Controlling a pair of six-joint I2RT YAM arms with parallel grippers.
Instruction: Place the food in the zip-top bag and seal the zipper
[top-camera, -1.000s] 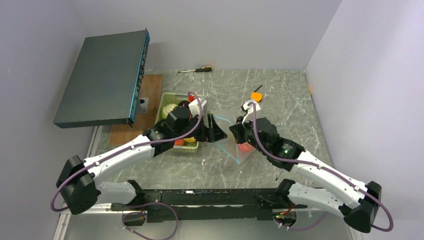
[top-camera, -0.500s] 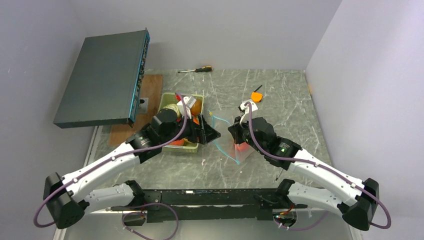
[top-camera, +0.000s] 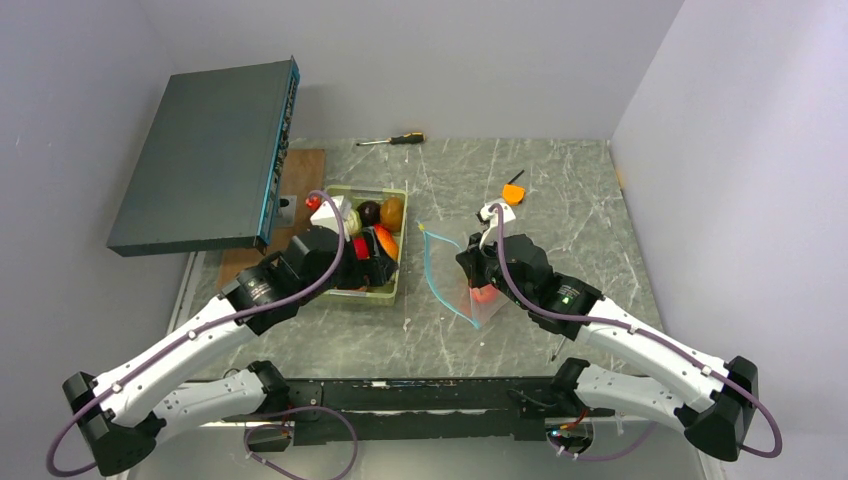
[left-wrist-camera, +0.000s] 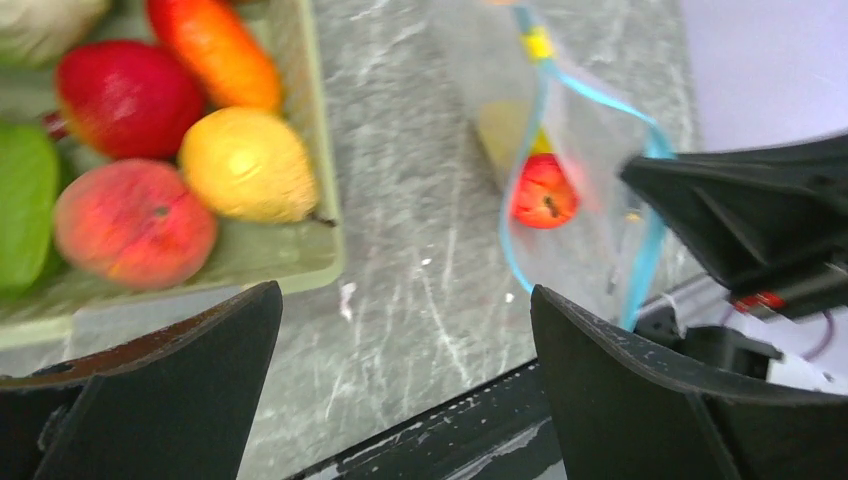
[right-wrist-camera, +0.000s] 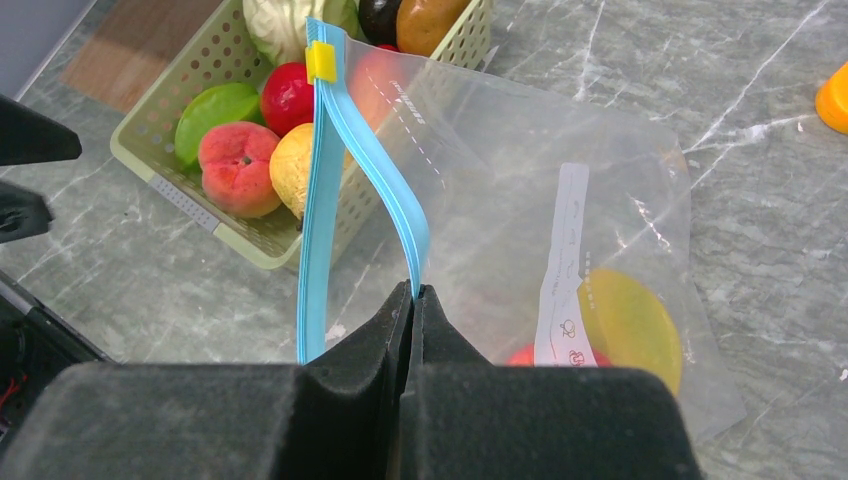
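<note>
**Right gripper clamps bag mouth, left gripper empty by tray**

Right gripper (right-wrist-camera: 412, 300): fingers clenched tight on the zip-top bag (right-wrist-camera: 520, 180), pinching one lip of the zipper (right-wrist-camera: 320, 200) near its middle. The other teal lip stands apart from it, so the mouth gapes toward the tray. A yellow slider (right-wrist-camera: 321, 62) sits at the far end. The bag is held up at the pinched edge and the rest slumps onto the table (top-camera: 560, 200). Inside the bag, low by the white label (right-wrist-camera: 562, 270), are a red fruit (left-wrist-camera: 545, 190) and a yellow piece (right-wrist-camera: 630, 330).

Left gripper (left-wrist-camera: 402, 295): fingers spread wide, nothing between them, hanging by the near corner of the pale green tray (left-wrist-camera: 325, 180).

The tray holds the rest of the food:
- peach (left-wrist-camera: 130, 220)
- yellow fruit (left-wrist-camera: 245, 165)
- red apple (left-wrist-camera: 125, 95)
- orange piece (left-wrist-camera: 215, 50)
- green piece (left-wrist-camera: 25, 200)
- dark purple one (top-camera: 369, 212) and brown one (top-camera: 392, 212) at the far end

Tray and bag are near each other but apart in the top view.

Further out:
- a small orange tool (top-camera: 514, 190) lies beyond the bag
- a screwdriver (top-camera: 392, 139) lies at the table's far edge
- a dark flat box (top-camera: 205, 155) sits tilted left of the tray, above a wooden board (top-camera: 305, 175)
</note>
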